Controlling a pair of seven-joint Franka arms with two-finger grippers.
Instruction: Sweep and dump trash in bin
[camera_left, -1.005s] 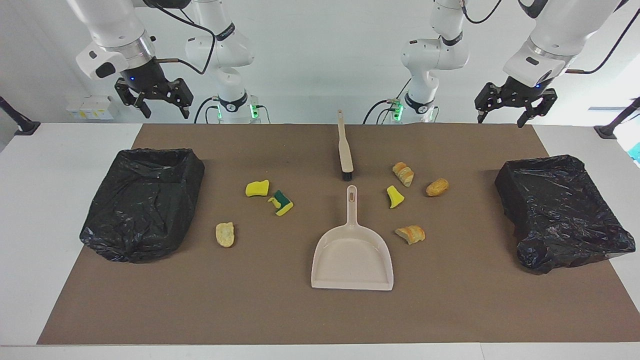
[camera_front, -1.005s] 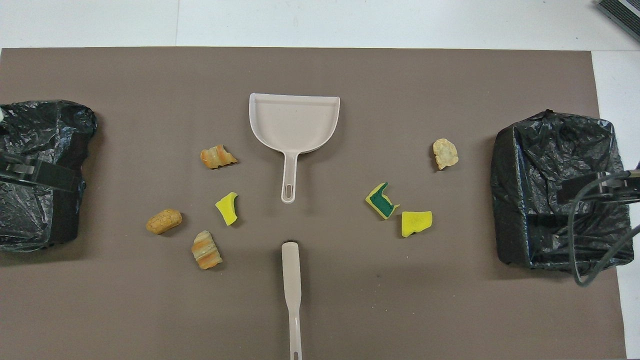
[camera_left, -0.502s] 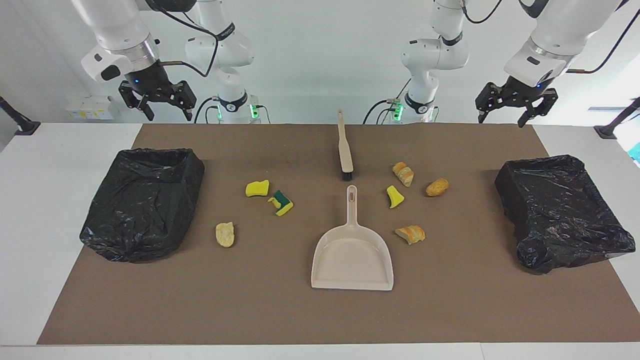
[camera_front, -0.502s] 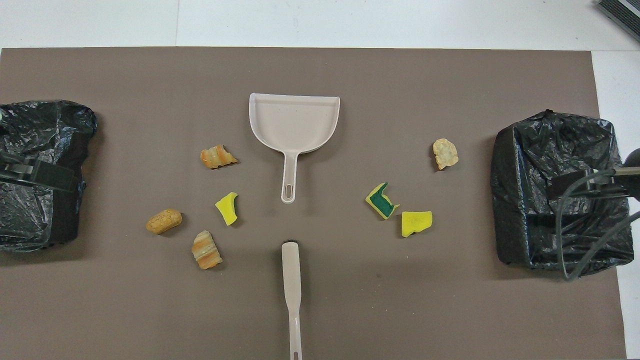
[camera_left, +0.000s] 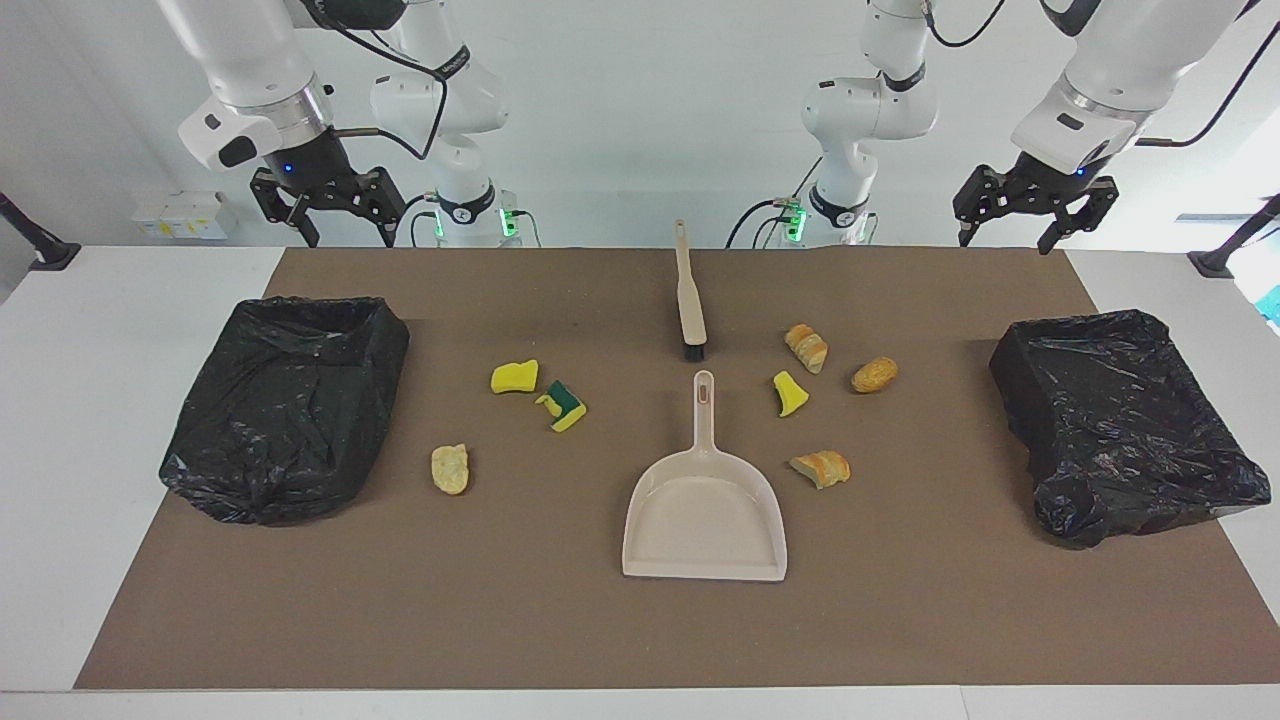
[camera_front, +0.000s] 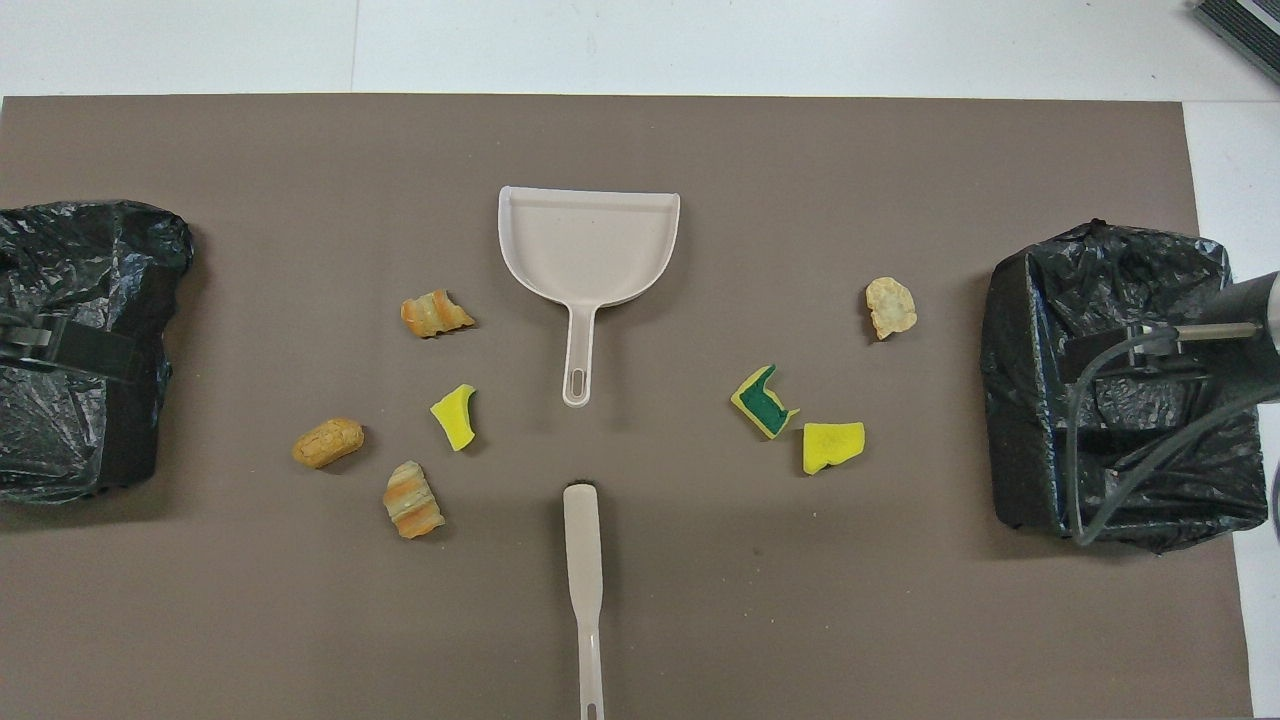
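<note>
Now both jaws wide, empty, high above black-lined bins at the sides; right gripper (camera_left: 340, 215) should take brush (camera_left: 690, 300) handle, left gripper (camera_left: 1035, 215) dustpan (camera_left: 705, 510) handle just past brush bristles, grip square

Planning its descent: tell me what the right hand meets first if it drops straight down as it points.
Probably the black-lined bin at the right arm's end: seen from overhead, the open right hand hangs over it, pointing down. Depth is unclear; it could land at the rim.
</note>
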